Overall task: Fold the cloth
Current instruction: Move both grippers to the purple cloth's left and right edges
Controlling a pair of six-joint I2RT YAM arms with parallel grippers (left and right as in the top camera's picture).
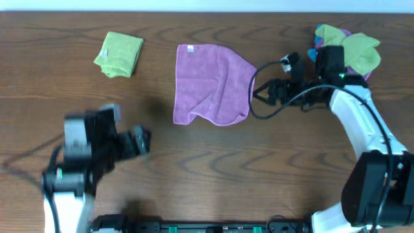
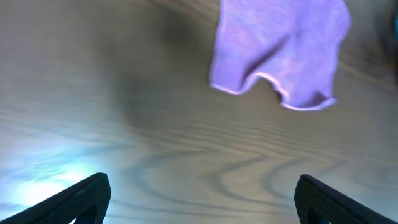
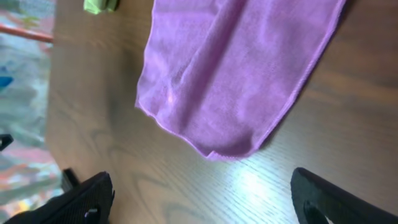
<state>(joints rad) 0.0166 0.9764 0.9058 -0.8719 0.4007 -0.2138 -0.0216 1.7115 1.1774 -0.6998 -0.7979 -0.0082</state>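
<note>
The purple cloth (image 1: 213,83) lies on the wooden table, loosely doubled over, with its white tag (image 1: 190,48) at the far left corner. My right gripper (image 1: 261,93) stands just off the cloth's right edge, open and empty. In the right wrist view the cloth (image 3: 236,74) fills the top, beyond the open gripper (image 3: 205,199), which has only bare wood between its fingers. My left gripper (image 1: 145,141) hovers at the near left, apart from the cloth, and looks blurred. In the left wrist view the cloth (image 2: 280,50) lies well ahead of the open, empty gripper (image 2: 202,202).
A folded lime-green towel (image 1: 119,54) lies at the far left, also showing as a green towel corner (image 3: 99,6) in the right wrist view. A pile of coloured cloths (image 1: 352,46) sits at the far right, behind the right arm. A black cable (image 1: 272,110) loops beside the right gripper.
</note>
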